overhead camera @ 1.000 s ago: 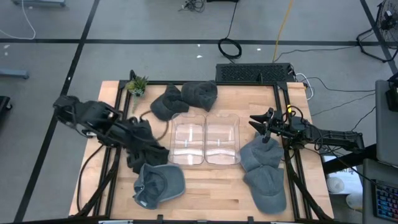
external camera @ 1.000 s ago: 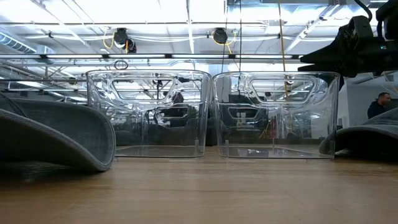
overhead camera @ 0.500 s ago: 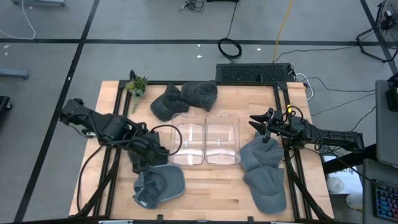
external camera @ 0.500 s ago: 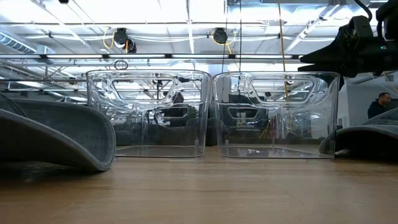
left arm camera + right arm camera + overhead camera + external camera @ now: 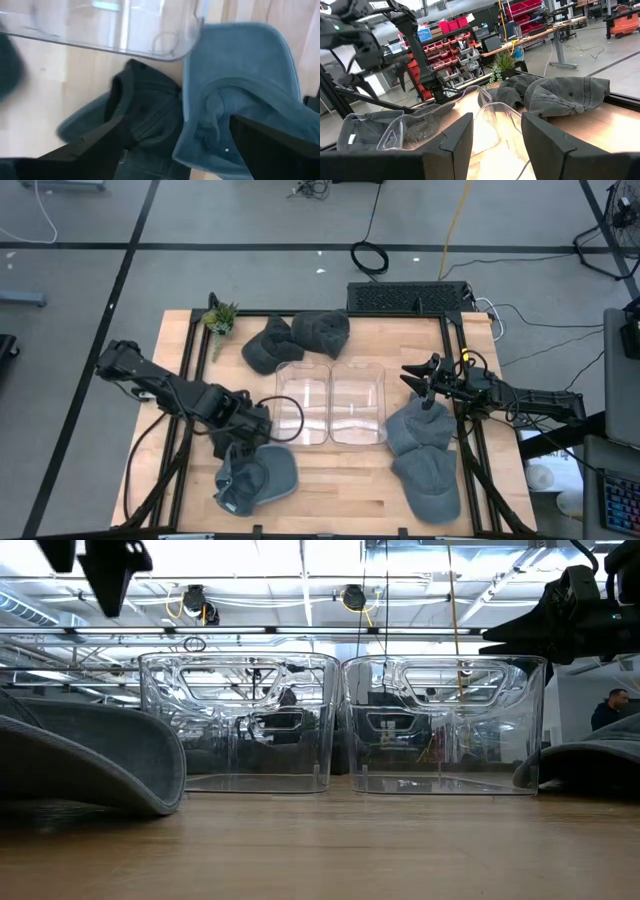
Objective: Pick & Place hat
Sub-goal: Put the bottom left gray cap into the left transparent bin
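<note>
A grey-blue cap (image 5: 255,478) lies with its opening up on the near left of the table; it also shows in the left wrist view (image 5: 235,100) and at the low view's left (image 5: 80,765). My left gripper (image 5: 250,435) (image 5: 175,150) hangs open above the cap's far edge, clear of it, its fingers high in the low view (image 5: 100,565). My right gripper (image 5: 420,380) (image 5: 492,145) waits open in the air over a grey hat (image 5: 420,430) right of the bins.
Two clear bins (image 5: 302,403) (image 5: 358,403) stand side by side at the table's middle. Two dark hats (image 5: 270,345) (image 5: 322,330) and a small plant (image 5: 220,317) sit at the far edge. Another grey hat (image 5: 430,480) lies near right. Bare wood runs along the near edge.
My left gripper has come down nearly straight above the grey-blue cap and entering the top of the low view. The hats and the bins have stayed in place.
</note>
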Tool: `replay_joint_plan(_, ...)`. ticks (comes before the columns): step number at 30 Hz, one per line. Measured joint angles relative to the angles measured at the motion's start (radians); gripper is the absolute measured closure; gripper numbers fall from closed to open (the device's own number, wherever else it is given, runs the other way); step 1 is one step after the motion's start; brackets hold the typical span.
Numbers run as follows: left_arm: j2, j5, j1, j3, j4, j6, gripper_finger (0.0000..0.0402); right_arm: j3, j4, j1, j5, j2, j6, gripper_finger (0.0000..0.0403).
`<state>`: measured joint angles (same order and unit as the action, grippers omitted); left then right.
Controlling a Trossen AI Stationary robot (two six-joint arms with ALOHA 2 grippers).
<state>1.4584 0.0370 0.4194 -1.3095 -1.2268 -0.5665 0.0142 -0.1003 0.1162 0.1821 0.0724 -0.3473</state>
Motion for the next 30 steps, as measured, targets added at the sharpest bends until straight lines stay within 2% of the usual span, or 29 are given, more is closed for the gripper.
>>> replay_joint_plan(5, -0.001, -0.064, 0.000, 0.113, 0.118, -0.007, 0.0039, 0.000, 0.000, 0.000, 0.000, 0.000, 0.000, 0.0248)
replay_joint_plan(12, -0.001, -0.066, 0.000, 0.245, 0.234, -0.007, 0.0039, 0.000, 0.000, 0.000, 0.000, 0.000, 0.000, 0.0248)
replay_joint_plan(18, -0.001, -0.114, 0.002, 0.322, 0.346, -0.040, 0.0039, 0.000, 0.000, 0.000, 0.000, 0.000, 0.000, 0.0248)
replay_joint_plan(26, -0.001, -0.124, 0.008, 0.407, 0.493, -0.071, 0.0039, 0.000, 0.000, 0.000, 0.000, 0.000, 0.000, 0.0248)
replay_joint_plan(30, 0.000, -0.171, 0.008, 0.436, 0.568, -0.071, 0.0058, 0.000, 0.000, 0.000, 0.000, 0.000, 0.000, 0.0248)
